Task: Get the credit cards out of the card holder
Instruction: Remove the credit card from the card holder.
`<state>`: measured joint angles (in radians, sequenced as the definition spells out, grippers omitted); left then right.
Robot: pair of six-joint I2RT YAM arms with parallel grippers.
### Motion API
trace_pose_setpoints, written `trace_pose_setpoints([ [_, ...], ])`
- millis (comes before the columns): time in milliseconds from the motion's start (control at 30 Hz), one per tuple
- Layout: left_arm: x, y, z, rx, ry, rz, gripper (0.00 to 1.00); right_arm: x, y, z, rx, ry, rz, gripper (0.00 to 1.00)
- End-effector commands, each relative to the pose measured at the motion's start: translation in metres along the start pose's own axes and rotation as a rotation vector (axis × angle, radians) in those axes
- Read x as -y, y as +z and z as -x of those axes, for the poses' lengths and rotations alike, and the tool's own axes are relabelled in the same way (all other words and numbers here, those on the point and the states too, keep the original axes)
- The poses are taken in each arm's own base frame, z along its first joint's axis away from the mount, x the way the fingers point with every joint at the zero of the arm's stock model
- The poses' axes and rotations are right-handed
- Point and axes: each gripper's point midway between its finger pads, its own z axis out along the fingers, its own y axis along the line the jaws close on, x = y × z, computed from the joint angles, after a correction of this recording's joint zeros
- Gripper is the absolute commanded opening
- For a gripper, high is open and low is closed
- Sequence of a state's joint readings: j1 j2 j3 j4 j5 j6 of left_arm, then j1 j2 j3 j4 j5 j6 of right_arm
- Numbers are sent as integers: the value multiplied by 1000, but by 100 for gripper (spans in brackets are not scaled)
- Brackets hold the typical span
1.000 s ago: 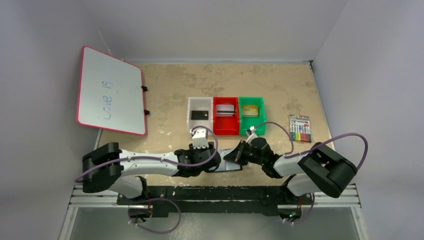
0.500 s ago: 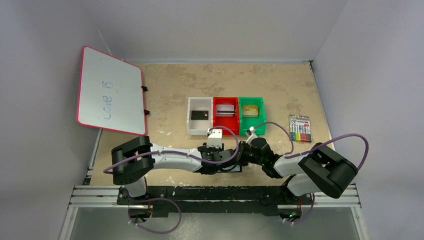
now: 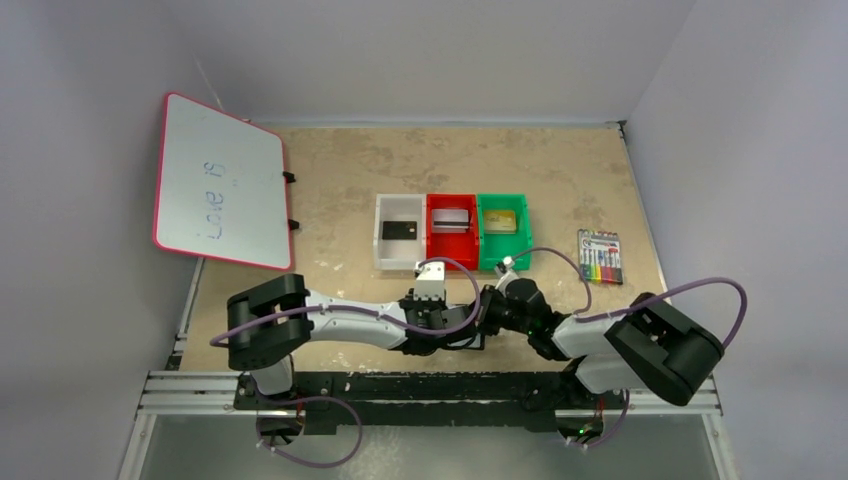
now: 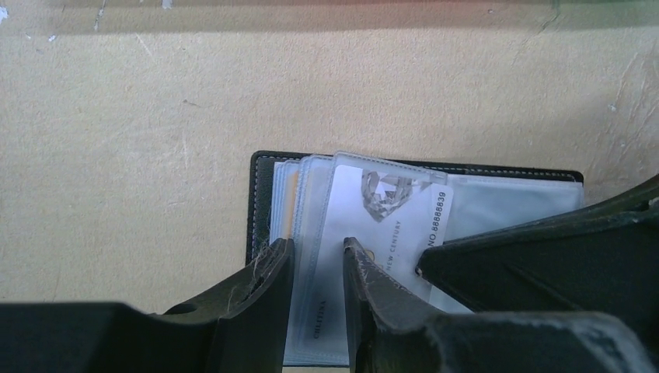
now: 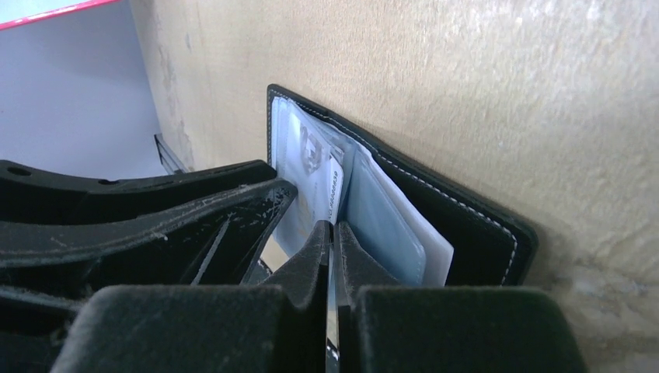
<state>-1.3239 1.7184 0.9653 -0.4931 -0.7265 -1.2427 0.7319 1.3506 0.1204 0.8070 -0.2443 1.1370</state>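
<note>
A robotics lab test cell: left arm and right arm bolted to an aluminium rail at a tan desk, boxed in by plain pale walls, a whiteboard leaning alongside.

Soft, even overhead light brightens the bench in the top view; shadows are faint. Wrist views are dimmer: the card holder is sharp, mild glare on its sleeves, while the left pincer looms dark and blurred up close.

Black card holder open flat; three credit cards in bins
</note>
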Motion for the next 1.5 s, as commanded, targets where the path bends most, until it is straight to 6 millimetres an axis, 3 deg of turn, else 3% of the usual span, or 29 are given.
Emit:
trace_pose_setpoints([
  [0, -27, 8, -24, -59, 71, 92, 28, -4, -9, 5, 35, 6, 20, 0],
  [300, -32, 11, -28, -58, 75, 104, 27, 4, -21, 9, 44, -16, -9, 0],
  [500, -33, 12, -28, -49, 71, 101, 26, -11, -26, 11, 28, -16, 67, 0],
  [667, -35, 5, -15, -5, 16, 83, 26, 8, -21, 15, 35, -22, -38, 0],
  [767, -35, -3, -1, 33, -34, 57, 26, 6, -17, 12, 2, -58, -26, 1],
  [1000, -28, -21, 22, 81, -116, -26, 28, -4, -10, 2, -68, -66, 53, 20],
  [1167, -15, -26, 27, 79, -112, -99, 28, -7, -10, 2, -55, -45, 84, 25],
  [1333, -6, -25, 25, 74, -109, -129, 28, -9, -11, 0, -61, -47, 99, 20],
  [1467, -2, -22, 20, 57, -79, -132, 28, -6, -16, -6, -78, -35, 102, 4],
])
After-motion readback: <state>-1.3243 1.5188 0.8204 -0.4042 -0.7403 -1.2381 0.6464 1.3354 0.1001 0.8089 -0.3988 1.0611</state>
